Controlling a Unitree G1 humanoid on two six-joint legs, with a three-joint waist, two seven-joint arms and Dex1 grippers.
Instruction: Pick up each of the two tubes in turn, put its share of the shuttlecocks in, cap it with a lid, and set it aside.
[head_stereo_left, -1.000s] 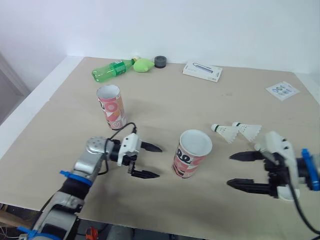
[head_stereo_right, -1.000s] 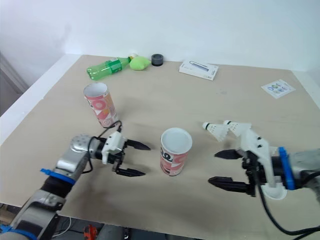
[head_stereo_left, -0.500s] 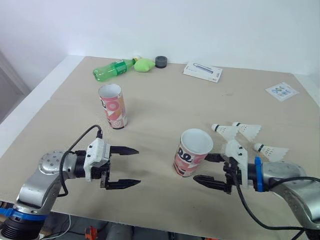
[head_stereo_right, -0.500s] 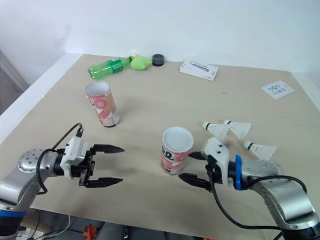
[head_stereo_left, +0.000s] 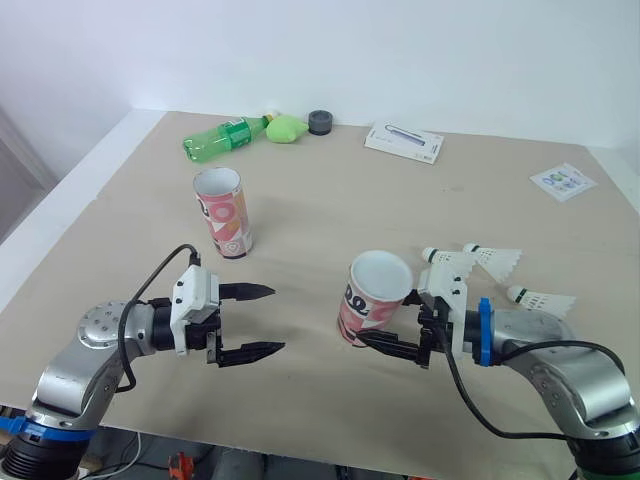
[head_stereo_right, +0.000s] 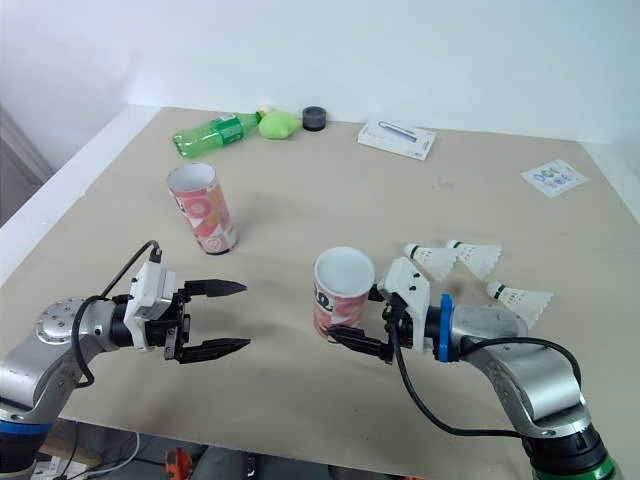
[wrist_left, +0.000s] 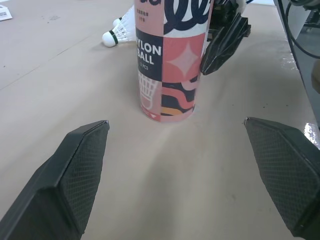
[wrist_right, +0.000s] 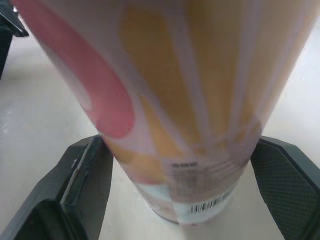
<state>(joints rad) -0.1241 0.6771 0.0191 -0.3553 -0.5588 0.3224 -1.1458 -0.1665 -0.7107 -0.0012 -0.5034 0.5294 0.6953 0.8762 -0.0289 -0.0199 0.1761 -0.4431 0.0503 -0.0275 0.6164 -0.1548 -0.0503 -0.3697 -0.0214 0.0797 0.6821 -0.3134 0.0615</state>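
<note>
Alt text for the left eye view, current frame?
The right pincer reaches around the near tube, which is capped. The left pincer hangs open, apart from it; a second tube stands farther back, and three shuttlecocks lie to the right.

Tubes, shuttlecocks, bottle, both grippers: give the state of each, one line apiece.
Near tube: standing, capped.
Far tube: standing, uncapped.
Shuttlecocks: three, lying on the table, outside the tubes.
Bottle: lying on its side.
Left gripper: open, holding nothing.
Right gripper: open, straddling the near tube.
</note>
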